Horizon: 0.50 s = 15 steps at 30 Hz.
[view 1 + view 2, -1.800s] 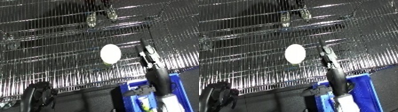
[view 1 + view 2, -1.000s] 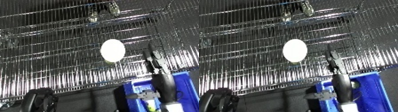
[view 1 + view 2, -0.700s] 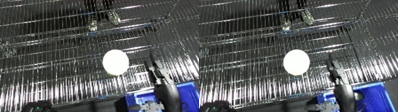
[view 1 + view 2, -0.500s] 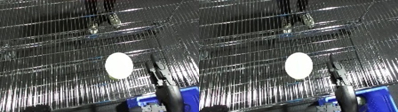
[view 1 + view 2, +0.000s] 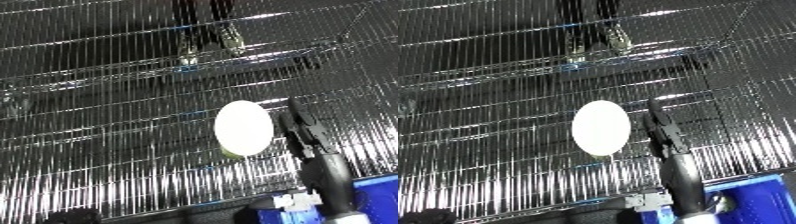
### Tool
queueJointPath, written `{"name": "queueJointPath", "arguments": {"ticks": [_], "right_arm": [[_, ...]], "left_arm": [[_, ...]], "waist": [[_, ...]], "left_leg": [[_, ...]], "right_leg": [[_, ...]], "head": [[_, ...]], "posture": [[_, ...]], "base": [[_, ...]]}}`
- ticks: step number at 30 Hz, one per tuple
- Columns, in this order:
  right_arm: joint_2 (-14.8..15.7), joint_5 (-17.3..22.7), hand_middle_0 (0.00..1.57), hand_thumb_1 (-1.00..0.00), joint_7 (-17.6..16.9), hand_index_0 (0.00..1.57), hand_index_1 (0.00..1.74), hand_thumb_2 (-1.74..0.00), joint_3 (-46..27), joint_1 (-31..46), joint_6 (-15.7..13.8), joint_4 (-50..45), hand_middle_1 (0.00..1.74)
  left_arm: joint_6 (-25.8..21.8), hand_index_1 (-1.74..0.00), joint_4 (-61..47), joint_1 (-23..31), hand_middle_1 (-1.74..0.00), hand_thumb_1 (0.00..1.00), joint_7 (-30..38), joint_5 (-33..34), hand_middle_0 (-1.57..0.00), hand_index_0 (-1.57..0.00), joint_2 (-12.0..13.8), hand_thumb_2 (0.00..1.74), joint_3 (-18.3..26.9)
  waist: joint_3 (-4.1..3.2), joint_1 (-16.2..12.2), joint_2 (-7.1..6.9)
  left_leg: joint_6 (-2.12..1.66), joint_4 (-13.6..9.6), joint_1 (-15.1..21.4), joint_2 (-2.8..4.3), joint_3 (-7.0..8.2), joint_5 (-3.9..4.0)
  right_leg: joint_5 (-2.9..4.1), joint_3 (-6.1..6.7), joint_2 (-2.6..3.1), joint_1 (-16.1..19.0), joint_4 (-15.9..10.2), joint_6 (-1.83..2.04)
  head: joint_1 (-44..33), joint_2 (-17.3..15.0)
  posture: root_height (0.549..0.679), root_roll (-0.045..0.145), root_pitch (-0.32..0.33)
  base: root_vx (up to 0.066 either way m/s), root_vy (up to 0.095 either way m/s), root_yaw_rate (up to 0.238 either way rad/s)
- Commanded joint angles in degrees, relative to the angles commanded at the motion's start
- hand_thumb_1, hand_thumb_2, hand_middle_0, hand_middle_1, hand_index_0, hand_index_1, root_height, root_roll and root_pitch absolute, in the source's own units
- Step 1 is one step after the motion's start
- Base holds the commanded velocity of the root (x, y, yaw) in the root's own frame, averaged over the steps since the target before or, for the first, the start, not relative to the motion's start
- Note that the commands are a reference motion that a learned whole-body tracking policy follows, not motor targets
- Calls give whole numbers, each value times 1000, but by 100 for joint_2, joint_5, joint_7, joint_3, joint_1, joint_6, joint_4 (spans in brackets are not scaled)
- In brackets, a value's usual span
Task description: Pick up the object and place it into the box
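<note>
A white oval object (image 5: 242, 127) lies on the wire shelf (image 5: 107, 125), right of the middle. My right hand (image 5: 302, 132) comes up from the lower right on its silver forearm. Its black fingers are straight and stand just right of the object, close to its edge; I cannot tell whether they touch it. The hand is open and holds nothing. The blue bin (image 5: 753, 200) shows only as a corner at the lower right, below the shelf's front edge. A dark shape at the lower left edge is my left hand (image 5: 67, 219); its fingers are hidden.
The shelf's shiny wires fill almost the whole view, with a raised wire rail (image 5: 266, 52) crossing further back. A dark front edge (image 5: 558, 210) of the shelf runs along the bottom, between my left hand and the bin.
The camera has tilted up, so the bin and my left hand have slid toward the lower edge. My right hand has stayed just right of the white object.
</note>
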Motion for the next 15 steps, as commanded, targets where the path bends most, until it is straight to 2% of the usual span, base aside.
{"name": "queueJointPath", "arguments": {"ticks": [10,15], "right_arm": [[57,116,0,0,184,0,0,0,258,-687,57,465,0],[32,192,393,-250,240,393,435,-435,335,-901,66,649,435]], "left_arm": [[-22,-1740,111,-84,-1740,1000,10,-106,-1570,-1570,-11,1740,-89],[-54,-1740,119,-56,-1740,1000,-36,-145,-1570,-1570,-1,1740,-122]], "waist": [[0,108,106],[0,148,142]], "left_leg": [[1,14,-118,-36,-11,28],[-7,2,-148,-50,-17,51]], "right_leg": [[-2,-15,-14,-129,52,-26],[4,-23,-21,-157,53,-35]], "head": [[223,152],[348,206]], "posture": [[576,26,263],[576,27,267]], "base": [[-18,9,24],[-19,1,23]]}}
